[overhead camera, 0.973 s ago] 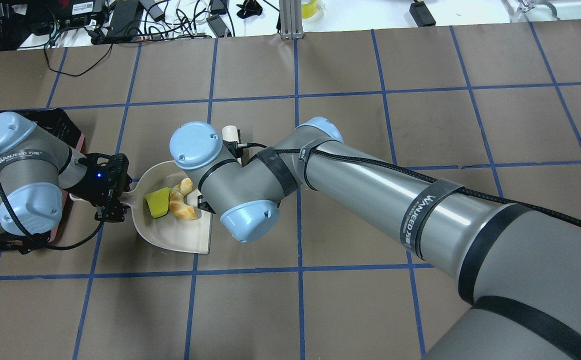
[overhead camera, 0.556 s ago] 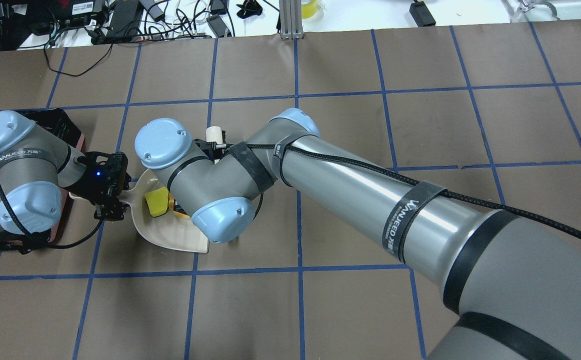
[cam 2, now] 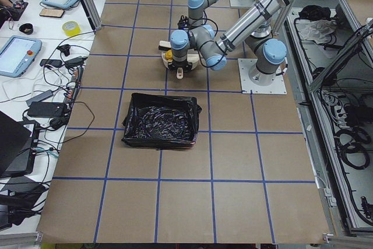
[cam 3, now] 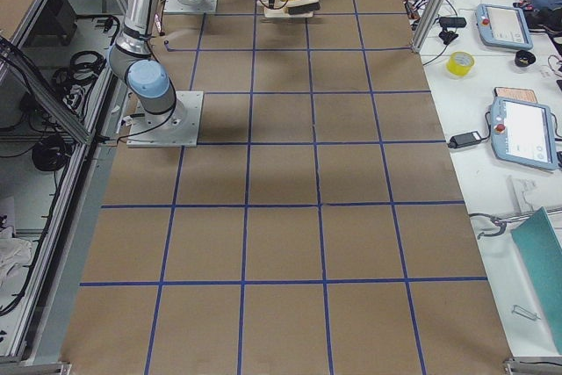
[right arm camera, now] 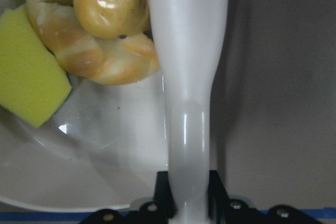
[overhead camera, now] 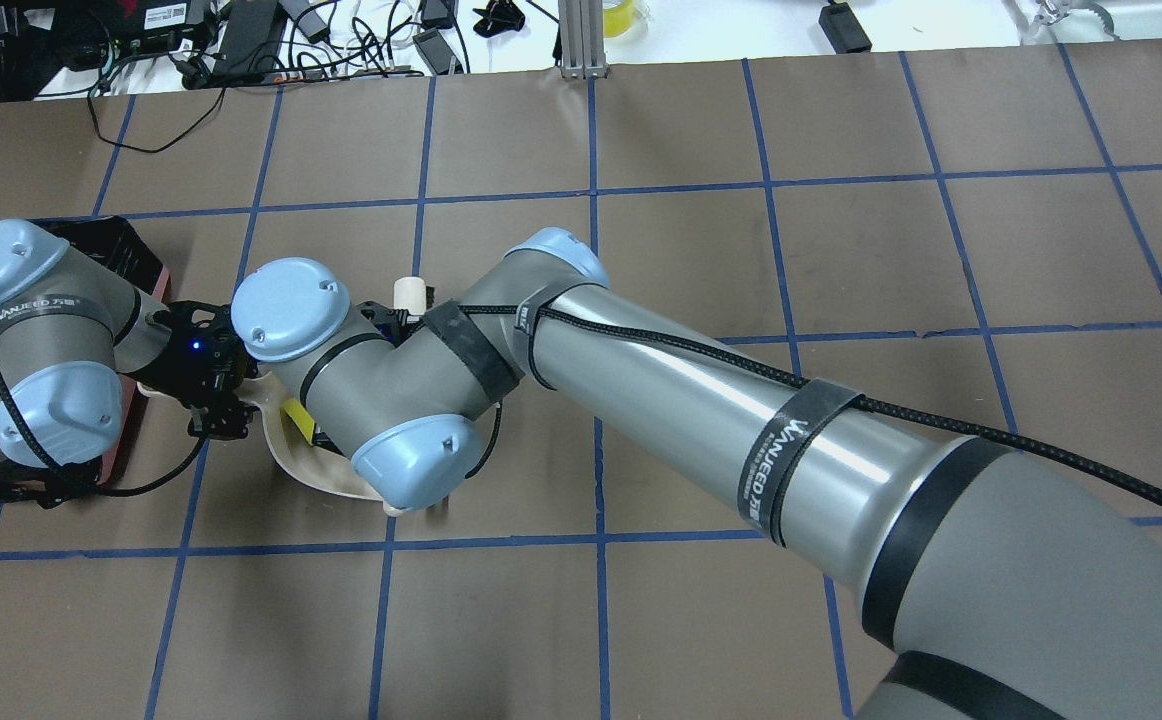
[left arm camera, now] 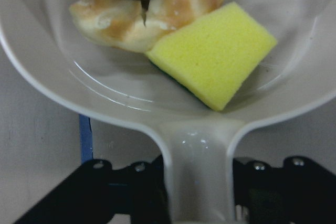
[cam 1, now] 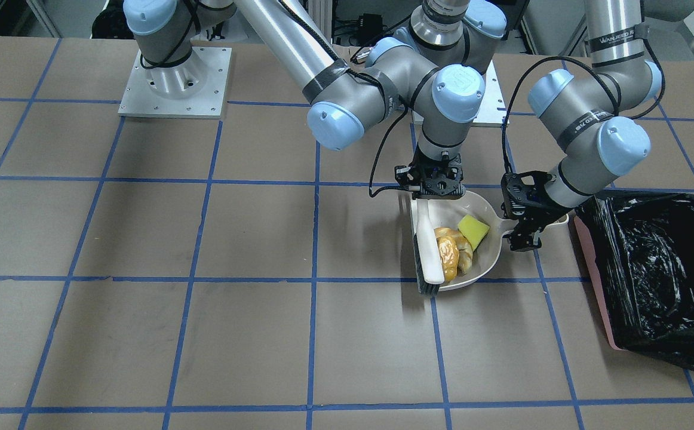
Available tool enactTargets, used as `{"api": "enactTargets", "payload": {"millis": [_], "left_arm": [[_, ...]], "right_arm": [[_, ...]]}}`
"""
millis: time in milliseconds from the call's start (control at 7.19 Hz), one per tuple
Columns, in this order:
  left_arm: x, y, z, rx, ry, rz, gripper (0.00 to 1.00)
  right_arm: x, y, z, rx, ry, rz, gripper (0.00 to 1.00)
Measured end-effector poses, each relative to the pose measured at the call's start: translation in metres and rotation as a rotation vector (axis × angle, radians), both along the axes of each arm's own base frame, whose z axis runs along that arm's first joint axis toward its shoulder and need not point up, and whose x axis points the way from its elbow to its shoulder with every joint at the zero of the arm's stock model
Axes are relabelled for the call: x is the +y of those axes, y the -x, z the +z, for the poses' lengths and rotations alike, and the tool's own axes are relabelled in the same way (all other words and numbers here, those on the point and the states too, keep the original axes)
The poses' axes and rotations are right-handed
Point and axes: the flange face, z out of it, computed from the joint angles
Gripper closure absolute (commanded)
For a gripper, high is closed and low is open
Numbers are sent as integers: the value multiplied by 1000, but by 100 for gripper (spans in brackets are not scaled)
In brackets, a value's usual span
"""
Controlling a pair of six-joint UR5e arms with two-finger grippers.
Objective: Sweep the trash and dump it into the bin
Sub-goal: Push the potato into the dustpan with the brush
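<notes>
The beige dustpan (cam 1: 486, 254) lies on the table and holds all the trash. The golden-brown potato lump (cam 1: 447, 255) rests on the tan bread half-ring (cam 1: 465, 258), with the yellow-green sponge wedge (cam 1: 473, 230) behind them. My left gripper (cam 1: 527, 234) is shut on the dustpan handle (left arm camera: 197, 171). My right gripper (cam 1: 433, 192) is shut on the white brush (cam 1: 427, 251), whose head stands at the pan's mouth against the potato (right arm camera: 107, 3). The pink-sided bin (cam 1: 592, 272) with its black bag stands just beyond my left gripper. In the overhead view my right wrist hides most of the pan (overhead camera: 306, 468).
The brown table is marked with a blue tape grid (cam 1: 314, 239). Both arms crowd the pan area. Cables and devices (overhead camera: 241, 40) lie beyond the far table edge. The robot bases (cam 1: 174, 80) stand at the near edge.
My right arm has moved left across the overhead view with the brush, pushing the trash deeper into the dustpan. Its wrist now covers most of the pan. My left gripper has stayed on the handle.
</notes>
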Motion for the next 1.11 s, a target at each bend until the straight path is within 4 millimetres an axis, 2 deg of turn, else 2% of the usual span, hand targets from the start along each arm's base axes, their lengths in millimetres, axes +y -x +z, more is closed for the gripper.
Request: {"api": "enactTargets", "payload": {"millis": [278, 556, 834, 1112], "left_arm": [[0, 0, 1, 10, 7, 1, 100], [-1, 0, 2, 31, 20, 7, 100], [-3, 3, 4, 87, 43, 16, 100], [-3, -1, 6, 125, 57, 36, 100]], "right_arm": [[2, -6, 6, -13, -8, -10, 100], [-6, 4, 13, 4, -13, 5, 100], [-25, 35, 40, 47, -17, 34, 100], [-59, 87, 76, 68, -31, 44, 100]]}}
